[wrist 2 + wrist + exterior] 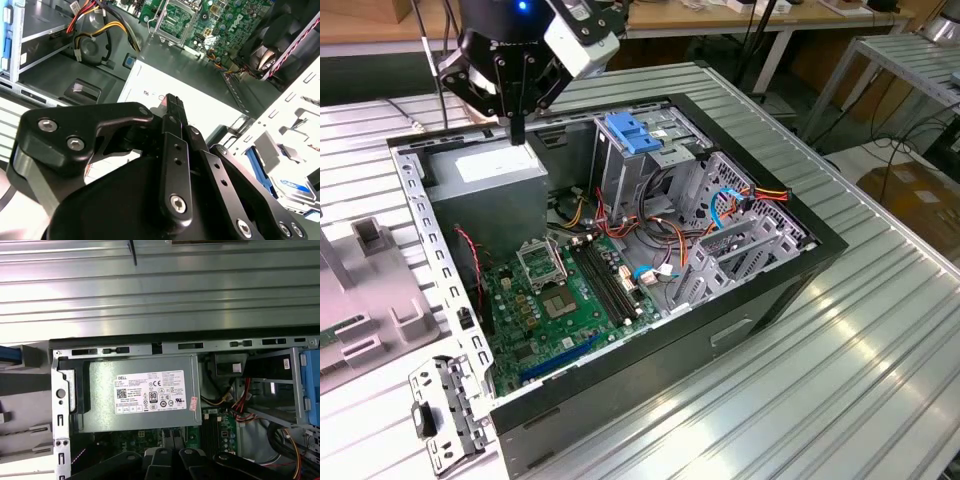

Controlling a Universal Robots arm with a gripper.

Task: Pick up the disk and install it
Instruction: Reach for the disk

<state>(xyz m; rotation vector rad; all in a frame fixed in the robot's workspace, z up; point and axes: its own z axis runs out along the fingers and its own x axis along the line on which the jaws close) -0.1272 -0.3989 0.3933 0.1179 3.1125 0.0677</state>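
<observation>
We see the pincer (517,128) pressed together, holding nothing, hanging right over the grey power supply (492,166) in the open computer case (740,322).

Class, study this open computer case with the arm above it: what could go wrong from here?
1. The gripper hangs close above the grey power supply; going lower may strike it.
2. Loose cables lie beside the drive cage and could snag the disk, which now lies outside the case, on its way in.
</observation>
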